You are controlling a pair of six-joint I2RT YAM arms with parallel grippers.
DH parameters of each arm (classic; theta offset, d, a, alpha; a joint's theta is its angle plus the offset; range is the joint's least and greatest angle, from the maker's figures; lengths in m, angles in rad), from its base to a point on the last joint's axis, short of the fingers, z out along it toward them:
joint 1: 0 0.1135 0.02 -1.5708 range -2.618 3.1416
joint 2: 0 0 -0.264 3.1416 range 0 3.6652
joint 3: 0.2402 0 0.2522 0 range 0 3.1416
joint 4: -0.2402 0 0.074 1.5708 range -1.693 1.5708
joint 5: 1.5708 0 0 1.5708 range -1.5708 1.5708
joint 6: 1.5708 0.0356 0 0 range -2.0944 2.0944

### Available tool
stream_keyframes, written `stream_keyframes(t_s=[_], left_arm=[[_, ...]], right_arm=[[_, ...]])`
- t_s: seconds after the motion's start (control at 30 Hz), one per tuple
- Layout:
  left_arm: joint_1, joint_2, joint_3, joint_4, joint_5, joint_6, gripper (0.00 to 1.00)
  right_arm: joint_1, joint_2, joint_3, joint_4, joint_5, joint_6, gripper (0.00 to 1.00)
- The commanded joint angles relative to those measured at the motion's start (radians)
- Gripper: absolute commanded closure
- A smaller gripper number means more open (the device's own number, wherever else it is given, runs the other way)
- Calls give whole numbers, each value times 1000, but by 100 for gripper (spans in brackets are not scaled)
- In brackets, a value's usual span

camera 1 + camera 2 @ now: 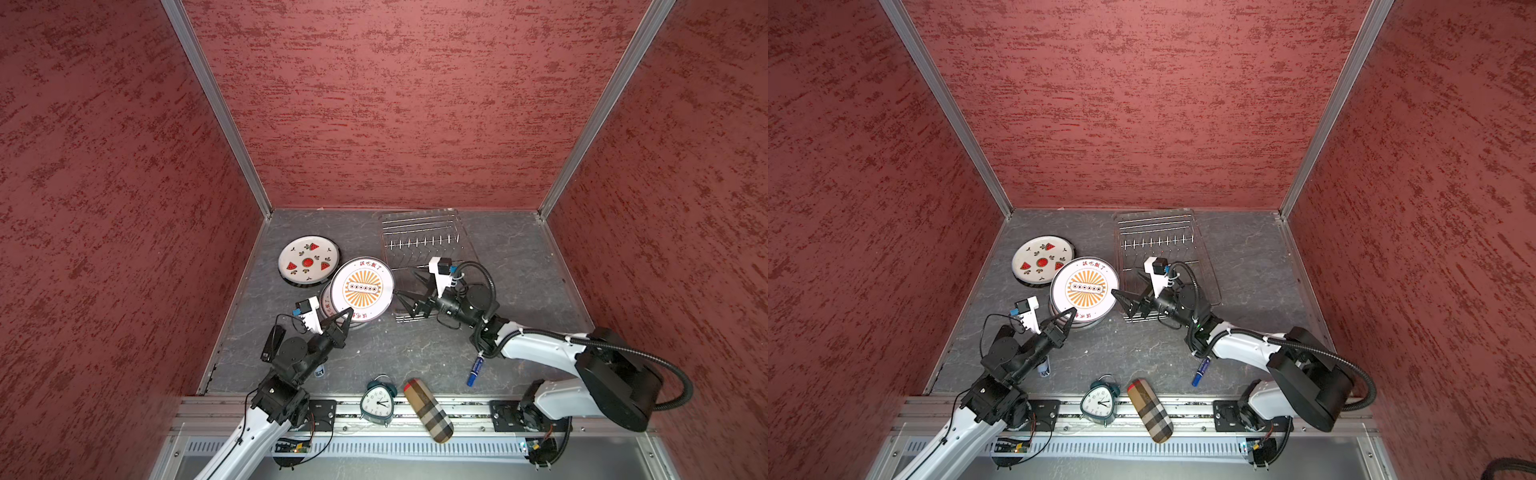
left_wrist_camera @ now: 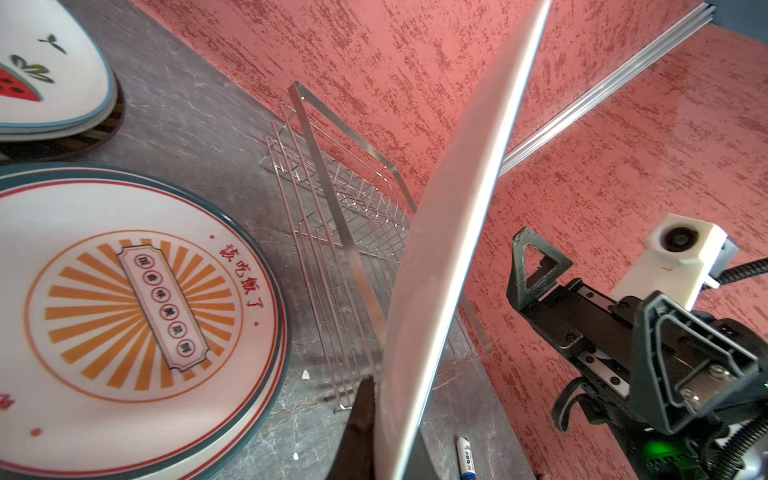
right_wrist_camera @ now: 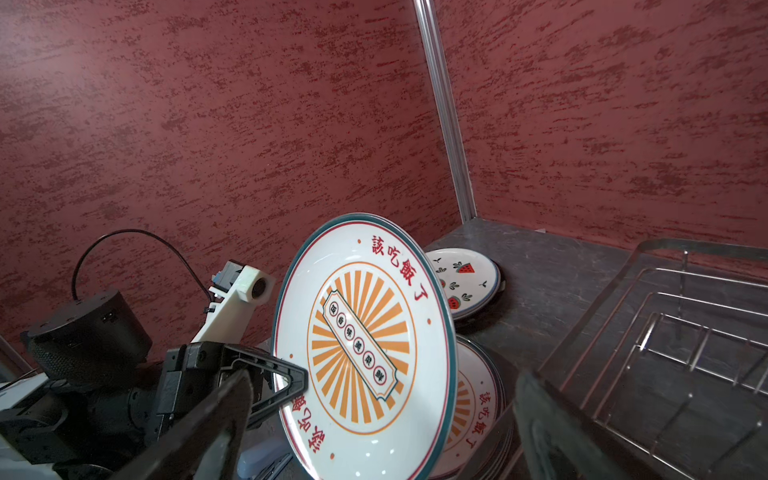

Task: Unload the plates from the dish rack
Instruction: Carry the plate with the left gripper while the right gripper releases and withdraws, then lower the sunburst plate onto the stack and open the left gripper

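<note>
Pretty much done, I'd say. In both top views the dish rack (image 1: pixel 422 242) has 0 plates left, and it sits under the right gripper (image 1: pixel 404 282), jaws wide apart and empty. The left gripper (image 1: pixel 348 311) is clamped on the rim of a sunburst plate (image 1: pixel 362 289), just above the sunburst stack (image 3: pixel 473 399). The watermelon stack (image 1: pixel 307 262) is further out. From above the held plate looks flat-ish, but the right wrist view shows it steeply tilted.

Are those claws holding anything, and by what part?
The left gripper pinches the sunburst plate by its rim; the right gripper is open and empty.
</note>
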State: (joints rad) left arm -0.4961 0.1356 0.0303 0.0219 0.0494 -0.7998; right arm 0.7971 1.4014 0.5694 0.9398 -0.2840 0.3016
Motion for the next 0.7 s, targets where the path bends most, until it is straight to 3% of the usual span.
stream_keyframes(t_s=[0.0,0.37,0.57,0.67], left_arm=[[40,-13,24,-34,-19,-79,100],[168,-6,39,-176,0,-254,100],[192,75,112,-304,1,-330,100],[197,139,126,-286,22,-343,100]], right_arm=[[20,26,46,-82,37,-47,1],[50,103,120,-141,40,-76,1],[60,133,151,-166,46,-85,1],[65,146,168,-183,49,-91,1]])
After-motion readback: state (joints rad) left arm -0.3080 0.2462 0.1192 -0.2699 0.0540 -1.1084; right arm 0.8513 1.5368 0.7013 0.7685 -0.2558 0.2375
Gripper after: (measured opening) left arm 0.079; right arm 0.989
